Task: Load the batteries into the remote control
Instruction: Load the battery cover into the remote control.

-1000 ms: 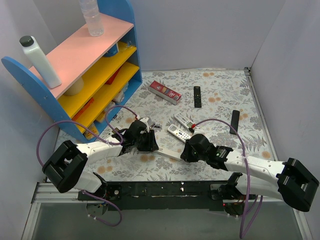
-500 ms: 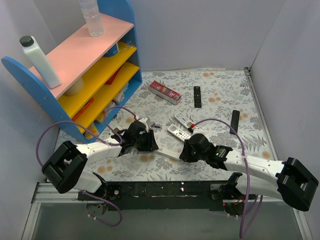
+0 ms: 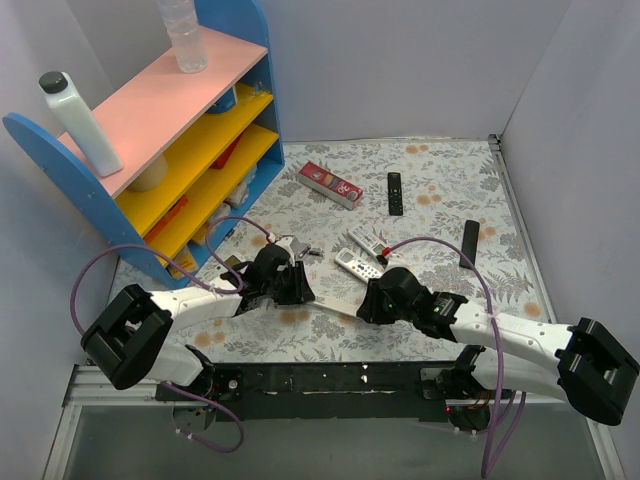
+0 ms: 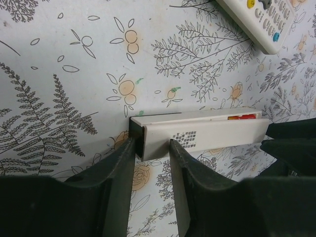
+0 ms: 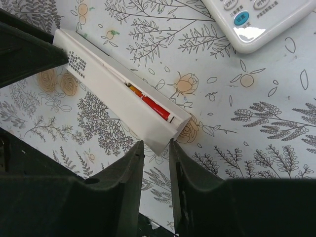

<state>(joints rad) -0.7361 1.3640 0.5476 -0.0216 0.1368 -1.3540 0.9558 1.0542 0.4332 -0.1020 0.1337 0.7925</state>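
Note:
The slim silver-white remote control lies on the flowered table between my two grippers. My left gripper is shut on its left end, one finger on each side. The battery cover sits askew over the compartment, and a red battery shows inside; it also shows in the left wrist view. My right gripper is nearly closed, with the corner of the cover between its fingertips. Small loose cells lie just beyond the left gripper.
Two wider white remotes lie just behind the slim one. A black remote, a black bar and a red box lie farther back. A blue shelf unit stands at the left.
Both grippers have stayed at the ends of the remote. The arms have shifted only very slightly.

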